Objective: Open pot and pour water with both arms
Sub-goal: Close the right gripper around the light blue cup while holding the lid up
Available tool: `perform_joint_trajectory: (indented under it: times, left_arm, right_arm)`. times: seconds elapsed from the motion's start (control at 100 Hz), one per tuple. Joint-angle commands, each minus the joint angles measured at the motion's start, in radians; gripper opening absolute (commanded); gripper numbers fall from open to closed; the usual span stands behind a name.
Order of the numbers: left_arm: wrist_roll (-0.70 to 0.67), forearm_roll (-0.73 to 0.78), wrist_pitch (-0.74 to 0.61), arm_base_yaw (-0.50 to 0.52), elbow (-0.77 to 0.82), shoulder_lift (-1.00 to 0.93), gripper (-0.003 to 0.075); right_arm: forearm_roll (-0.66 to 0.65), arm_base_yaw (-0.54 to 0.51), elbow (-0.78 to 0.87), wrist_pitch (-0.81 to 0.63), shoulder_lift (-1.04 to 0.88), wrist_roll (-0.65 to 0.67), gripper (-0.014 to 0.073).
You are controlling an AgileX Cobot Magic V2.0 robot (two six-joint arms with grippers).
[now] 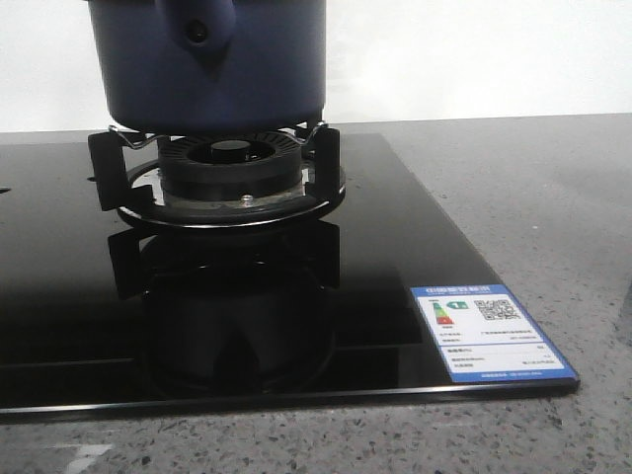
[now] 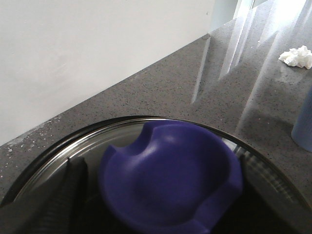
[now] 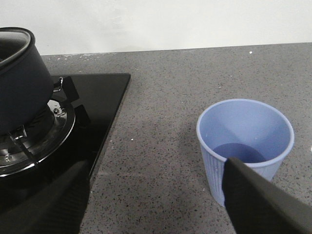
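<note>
Ahead, the matte navy pot [image 1: 207, 64] sits on the burner's metal grate [image 1: 227, 183], over glossy black glass. My left fingers [image 2: 46, 202] flank its purple lid knob [image 2: 170, 178]; grip unclear. My right fingers [image 3: 258, 200] spread beside the ribbed pale cup [image 3: 245, 146].

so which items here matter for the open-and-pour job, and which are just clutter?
Job items:
- pot on the burner
- glass lid with its blue knob
- pale blue cup holding water
- left end effector at the knob
- right end effector by the cup

Just lying about:
- crumpled white tissue
- energy label sticker on the cooktop
</note>
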Motion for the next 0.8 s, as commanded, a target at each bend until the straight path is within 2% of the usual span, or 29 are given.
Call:
perform_joint_trajectory:
  times: [0.0,0.14,0.29,0.36,0.62,0.79]
  left_arm:
    - [0.002,-0.043,-0.006,-0.006,-0.036,-0.033,0.0512]
    - [0.002,-0.043,-0.002,-0.006,-0.036,-0.033,0.0496]
    - [0.002,-0.043,0.011,-0.006,-0.036,-0.033,0.0368]
    - [0.002,-0.043,0.026,-0.006,-0.04,-0.033,0.0333]
    - [0.002,-0.048,0.085,-0.004,-0.107,-0.036,0.0334]
    - [0.002,-0.029,0.068,0.015,-0.165,-0.058,0.0336]
  right_arm:
    - [0.006,0.002,-0.037,-0.078,0.012,-0.013,0.0514]
    - [0.006,0.002,-0.037,-0.078,0.012,-0.013,0.0514]
    - [0.006,0.002,-0.037,-0.078,0.012,-0.013,0.0514]
    - [0.006,0.002,-0.037,-0.078,0.012,-0.013,0.0514]
    - [0.006,0.002,-0.037,-0.084,0.012,-0.013,0.0514]
    - [0.006,0.002,-0.037,-0.104,0.008,-0.013,0.0514]
